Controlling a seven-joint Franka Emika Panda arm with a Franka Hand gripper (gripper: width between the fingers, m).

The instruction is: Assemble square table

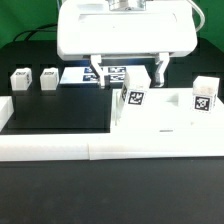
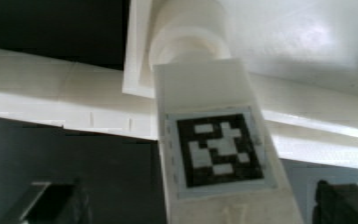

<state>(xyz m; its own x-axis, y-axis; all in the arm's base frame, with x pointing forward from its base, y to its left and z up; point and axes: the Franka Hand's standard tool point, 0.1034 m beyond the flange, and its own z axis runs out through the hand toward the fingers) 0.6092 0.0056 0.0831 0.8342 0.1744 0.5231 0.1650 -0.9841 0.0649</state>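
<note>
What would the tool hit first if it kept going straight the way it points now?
Likely the small white leg with a black-and-white tag, which sits right ahead between the open tool's fingers; past it, the thick white square slab. Depth is hard to judge.

The gripper [image 1: 130,78] has a white body and dark fingers [image 2: 51,205]. The leg [image 2: 217,150] between those fingers is white and carries a black-and-white square tag. The table slab [image 1: 165,118] beneath the gripper is plain white. Near the gripper, the marker board [image 1: 115,72] shows black-and-white tags. The table [image 1: 50,110] beside the gripper is black, and the border wall [image 1: 60,150] is white.
</note>
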